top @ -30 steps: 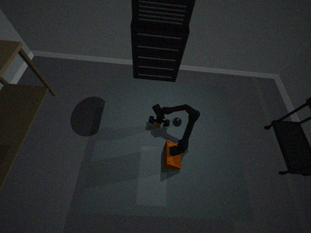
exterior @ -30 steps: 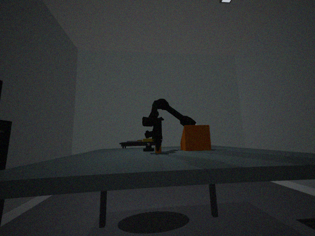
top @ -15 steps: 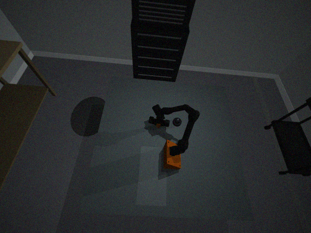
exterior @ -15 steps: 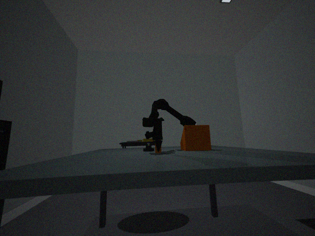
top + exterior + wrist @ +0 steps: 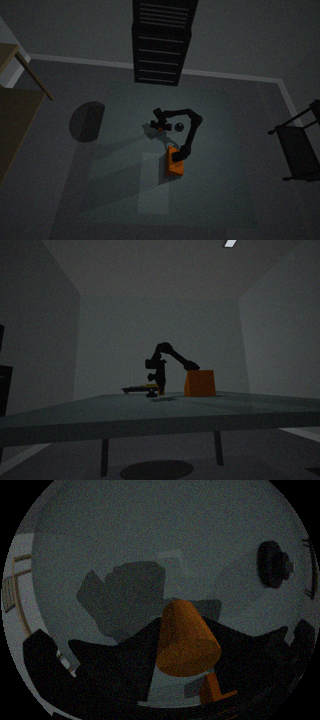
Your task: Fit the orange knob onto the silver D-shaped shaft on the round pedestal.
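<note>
The orange knob [image 5: 160, 129] [image 5: 163, 393] [image 5: 188, 652] is between the fingers of my gripper [image 5: 160, 126] [image 5: 161, 391] [image 5: 180, 620], which is shut on it. The knob is upright and a little above the table top. Its underside and hole are hidden. The round dark pedestal [image 5: 178, 128] [image 5: 151, 395] [image 5: 268, 565] stands beside the gripper, on the right in the top view and in the wrist view. Its short silver shaft [image 5: 291, 567] shows small in the wrist view; its flat side cannot be made out.
The orange base block [image 5: 175, 169] [image 5: 201, 383] [image 5: 210, 689] carries the arm and stands on the table [image 5: 214, 180] [image 5: 155, 420]. The arm bends around the pedestal's right side in the top view. Shadows of the arm fall near the knob. Dark furniture stands beyond the table.
</note>
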